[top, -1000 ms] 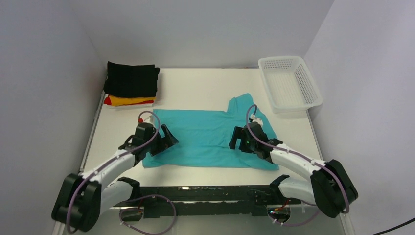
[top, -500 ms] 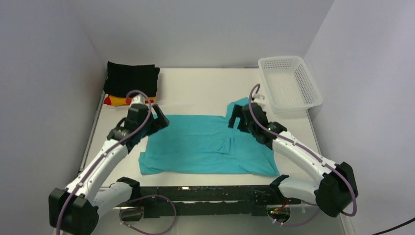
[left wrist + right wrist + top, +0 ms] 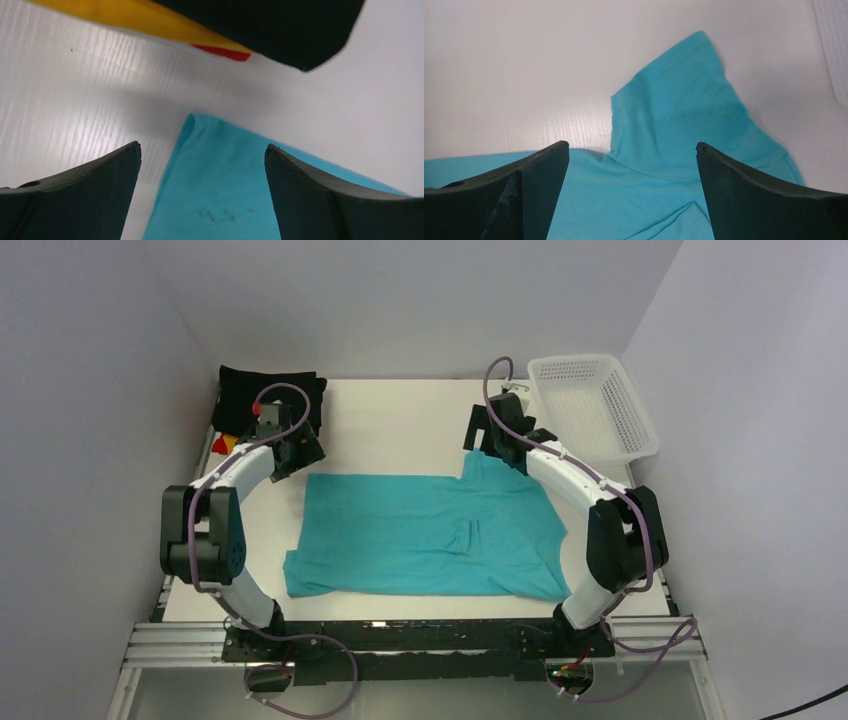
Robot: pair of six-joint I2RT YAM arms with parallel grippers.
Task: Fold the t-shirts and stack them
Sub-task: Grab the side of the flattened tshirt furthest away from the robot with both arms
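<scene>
At the middle of the table (image 3: pixel 400 415) lies one teal t-shirt (image 3: pixel 425 535), spread flat, with one sleeve jutting toward the far right. The left gripper (image 3: pixel 202 150) hovers over the shirt's far left corner, jaws apart and empty. The right gripper (image 3: pixel 633 145) hovers over the jutting sleeve, jaws likewise apart, holding nothing.

Assessment: the fold of this shirt is in hand and no grasp is made yet. The next move likely calls for both grippers to descend and pinch the far edge together, taking the top layer cleanly.

Count:
- Four shirts: the teal one, plus one black shirt (image 3: pixel 280 25), one yellow-orange shirt (image 3: pixel 125 15) and one red shirt (image 3: pixel 220 51), folded and stacked at the far left corner.
- One white mesh basket (image 3: pixel 572 361), at the far right.
</scene>
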